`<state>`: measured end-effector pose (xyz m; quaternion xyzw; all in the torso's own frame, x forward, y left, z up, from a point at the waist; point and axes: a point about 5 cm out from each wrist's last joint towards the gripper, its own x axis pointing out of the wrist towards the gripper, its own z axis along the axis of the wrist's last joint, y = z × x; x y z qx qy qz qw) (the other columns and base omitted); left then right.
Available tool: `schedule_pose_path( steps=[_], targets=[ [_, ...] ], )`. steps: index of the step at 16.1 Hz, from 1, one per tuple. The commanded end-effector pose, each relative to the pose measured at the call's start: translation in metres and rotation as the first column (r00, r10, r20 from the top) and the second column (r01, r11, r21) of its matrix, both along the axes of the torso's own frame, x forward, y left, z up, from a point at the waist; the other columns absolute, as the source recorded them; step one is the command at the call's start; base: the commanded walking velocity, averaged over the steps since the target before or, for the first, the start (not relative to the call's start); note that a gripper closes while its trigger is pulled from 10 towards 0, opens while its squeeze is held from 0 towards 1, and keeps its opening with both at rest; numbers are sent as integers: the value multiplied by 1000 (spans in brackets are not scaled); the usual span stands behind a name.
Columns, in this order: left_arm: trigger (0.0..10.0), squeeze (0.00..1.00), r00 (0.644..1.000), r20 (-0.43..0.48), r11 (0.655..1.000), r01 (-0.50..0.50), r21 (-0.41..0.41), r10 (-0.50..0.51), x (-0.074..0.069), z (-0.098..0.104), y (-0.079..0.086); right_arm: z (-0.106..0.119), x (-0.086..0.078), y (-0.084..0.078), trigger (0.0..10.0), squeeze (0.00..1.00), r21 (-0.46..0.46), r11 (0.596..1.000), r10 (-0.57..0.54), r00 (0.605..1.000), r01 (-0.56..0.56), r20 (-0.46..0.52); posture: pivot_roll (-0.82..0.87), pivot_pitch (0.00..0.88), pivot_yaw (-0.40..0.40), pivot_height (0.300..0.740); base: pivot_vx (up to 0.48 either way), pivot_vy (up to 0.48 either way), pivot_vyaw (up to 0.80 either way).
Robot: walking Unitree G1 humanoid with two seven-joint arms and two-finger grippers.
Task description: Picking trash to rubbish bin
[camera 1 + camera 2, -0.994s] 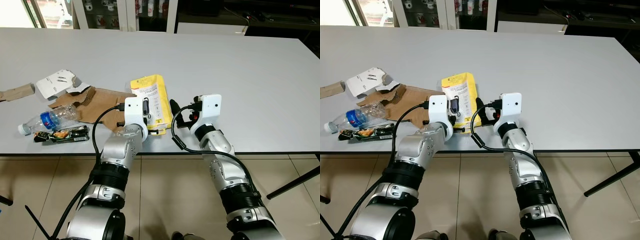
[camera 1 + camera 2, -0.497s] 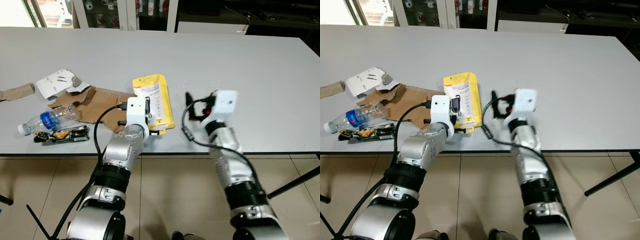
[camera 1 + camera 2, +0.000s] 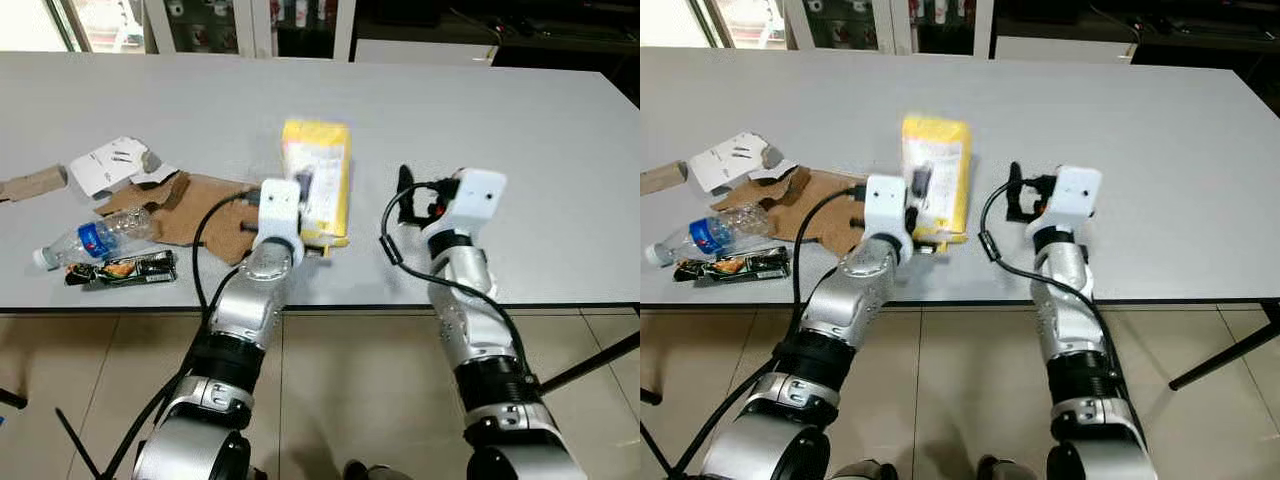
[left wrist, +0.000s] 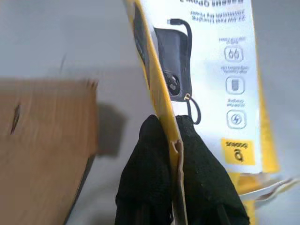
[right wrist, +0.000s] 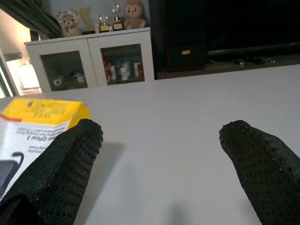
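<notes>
Pickup step in hand: left claw [image 4: 176,140] pinched shut on lower edge of yellow package [image 3: 318,180], package tipped up off the desk [image 3: 520,110] near front edge, printed face toward the wrist camera. Right claw [image 5: 159,168] spread wide, holding nothing, hovering over bare desk just right of the package. Next move, judged: lift package clear, turn away from desk, carry to a rubbish bin, wherever that stands; grip on a thin edge only, so could slip or swing. More trash left of the package: torn brown cardboard [image 3: 195,205] just beside it, crushed plastic bottle [image 3: 90,238] and dark snack wrapper [image 3: 120,269] near front edge, white torn carton [image 3: 118,165] and a cardboard scrap [image 3: 35,184] further left. Desk plain pale grey, matte, wide, right half bare. Tiled beige floor [image 3: 340,390] below. White glass-door cabinets [image 5: 93,63] with small figurines behind the desk, dark unit beside them.
</notes>
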<state>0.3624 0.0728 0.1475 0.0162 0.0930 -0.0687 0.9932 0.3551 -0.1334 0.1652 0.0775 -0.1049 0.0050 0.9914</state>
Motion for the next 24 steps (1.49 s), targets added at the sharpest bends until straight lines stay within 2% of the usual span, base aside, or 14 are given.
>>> schedule_pose_path(
  steps=[1, 2, 4, 8, 9, 11, 17, 19, 24],
  targets=[
    [10000, 0, 998, 59, 1000, 28, 8, -28, 1, 9, -6, 4, 2, -2, 10000, 0, -4, 1000, -13, 1000, 13, 13, -14, 69, -47, 740, 0, 0, 0],
    [10000, 0, 996, 85, 1000, 21, 21, -23, 1, 12, -5, 5, 2, -1, 10000, 0, -6, 1000, -13, 1000, 13, 17, -17, 69, -45, 740, 0, 0, 0],
    [10000, 0, 982, 185, 995, 6, 99, -25, -1, 16, 2, 6, 1, 0, 10000, 0, -6, 1000, -19, 1000, 19, 25, -23, 73, -39, 740, 0, 0, 0],
    [10000, 0, 968, 248, 995, -64, 73, 45, 2, 20, 27, 6, 1, 3, 10000, 0, -5, 1000, -18, 999, 18, 28, -20, 84, -27, 740, 0, 0, 0],
    [10000, 0, 955, 284, 993, -104, 60, 83, 3, 24, 40, 6, 0, 4, 10000, 0, -1, 1000, -20, 999, 20, 28, -19, 86, -19, 740, 0, 0, 0],
    [10000, 0, 936, 335, 992, -124, 33, 106, 3, 32, 48, 5, -1, 5, 10000, 0, 4, 1000, -22, 999, 22, 27, -16, 87, -14, 740, 0, 0, 0],
    [10000, 0, 894, 433, 992, -128, 5, 113, 2, 45, 53, 5, -1, 6, 10000, 0, 9, 1000, -26, 999, 26, 31, -17, 84, -10, 740, 0, 0, 0],
    [10000, 0, 884, 455, 991, -133, 22, 108, 1, 47, 55, 6, -1, 6, 10000, 0, 13, 999, -33, 999, 33, 35, -15, 81, -8, 740, 0, 0, 0],
    [10000, 0, 852, 515, 977, -174, 120, 89, 0, 52, 69, 7, -2, 0, 10000, 0, 19, 998, -55, 998, 54, 43, -1, 77, -8, 740, 0, 0, 0]
  ],
)
